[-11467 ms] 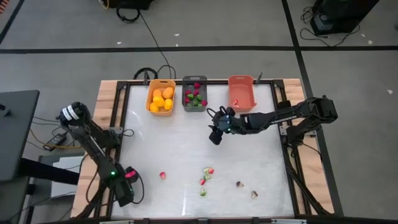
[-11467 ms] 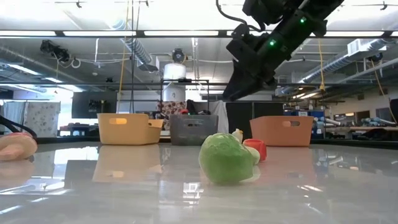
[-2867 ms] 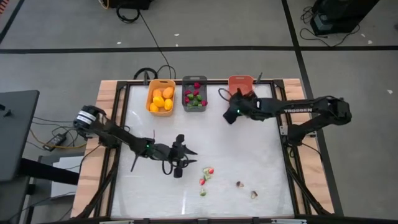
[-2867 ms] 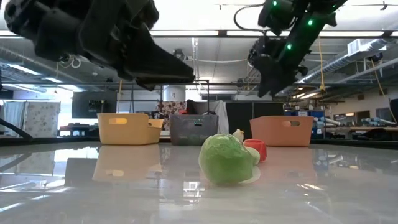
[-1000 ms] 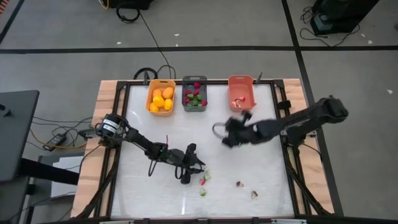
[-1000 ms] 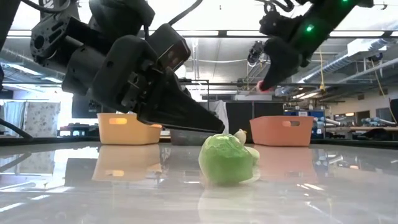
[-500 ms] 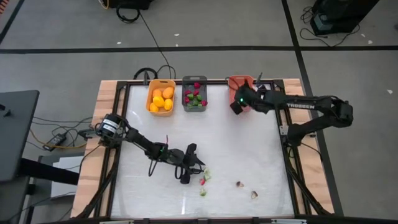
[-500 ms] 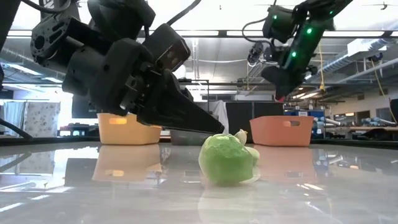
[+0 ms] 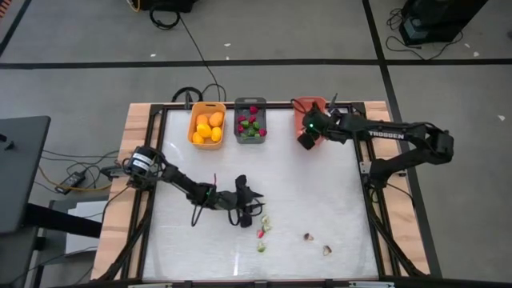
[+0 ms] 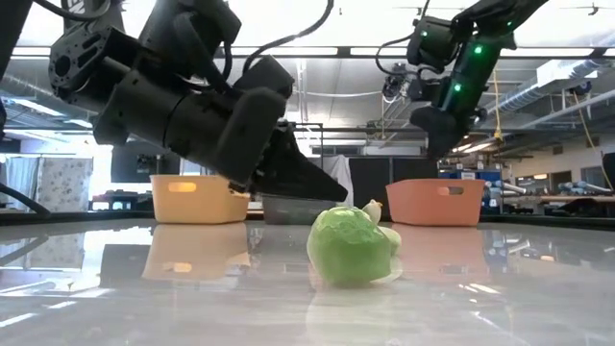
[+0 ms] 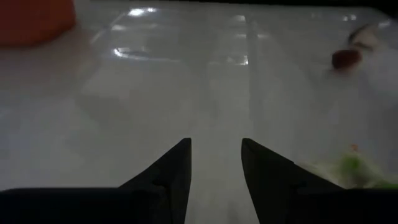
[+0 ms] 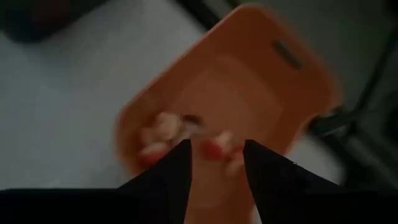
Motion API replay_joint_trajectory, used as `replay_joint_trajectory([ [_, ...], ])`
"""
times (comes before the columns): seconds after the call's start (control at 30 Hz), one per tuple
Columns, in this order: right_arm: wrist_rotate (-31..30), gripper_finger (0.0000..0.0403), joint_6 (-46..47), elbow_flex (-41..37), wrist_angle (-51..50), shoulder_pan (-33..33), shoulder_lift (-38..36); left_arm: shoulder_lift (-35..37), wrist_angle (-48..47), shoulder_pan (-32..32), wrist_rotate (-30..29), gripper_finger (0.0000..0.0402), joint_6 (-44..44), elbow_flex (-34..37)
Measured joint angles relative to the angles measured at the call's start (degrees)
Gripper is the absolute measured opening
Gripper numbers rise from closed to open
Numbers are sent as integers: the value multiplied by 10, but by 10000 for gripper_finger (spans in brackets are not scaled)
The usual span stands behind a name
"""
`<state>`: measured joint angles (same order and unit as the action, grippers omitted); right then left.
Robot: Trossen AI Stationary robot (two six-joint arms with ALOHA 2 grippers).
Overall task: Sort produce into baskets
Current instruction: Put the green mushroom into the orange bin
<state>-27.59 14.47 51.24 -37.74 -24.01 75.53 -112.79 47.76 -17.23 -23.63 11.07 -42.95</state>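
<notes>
Three baskets stand along the far edge: yellow [image 9: 206, 126] with orange fruits, dark grey [image 9: 250, 122] with red and green pieces, salmon [image 9: 309, 106]. My right gripper [image 9: 305, 138] hovers open and empty above the salmon basket's near end [image 12: 205, 93], where pale and red pieces [image 12: 186, 137] lie. My left gripper [image 9: 249, 214] is open and empty [image 11: 216, 149] just above the table's middle, beside loose produce: a green piece [image 9: 266, 226] [image 10: 351, 245], a red piece [image 9: 260, 233] and another green bit [image 9: 261, 248].
A dark piece [image 9: 307, 237] and a pale slice [image 9: 326, 250] lie near the front right of the table. In the left wrist view a red piece [image 11: 346, 58] and a green one [image 11: 354, 168] lie off to one side of the fingers.
My right gripper has gone from the table's middle toward the far edge and now hangs over the salmon basket. My left gripper has moved well in from the front left toward the table's middle and risen slightly beside the green piece, which has stayed put.
</notes>
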Motion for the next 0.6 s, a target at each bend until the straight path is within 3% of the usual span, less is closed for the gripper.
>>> replay_joint_trajectory([
  [0.07,36,148,30,0,7,0,7,-1,-2,2,24,147,26,0],
  [0.2,91,134,54,0,8,20,13,-1,1,10,127,147,1,0],
  [0.33,85,131,80,0,12,68,5,-1,1,8,196,147,-39,0],
  [0.6,78,130,121,0,48,151,4,-1,4,-1,184,147,-79,0],
])
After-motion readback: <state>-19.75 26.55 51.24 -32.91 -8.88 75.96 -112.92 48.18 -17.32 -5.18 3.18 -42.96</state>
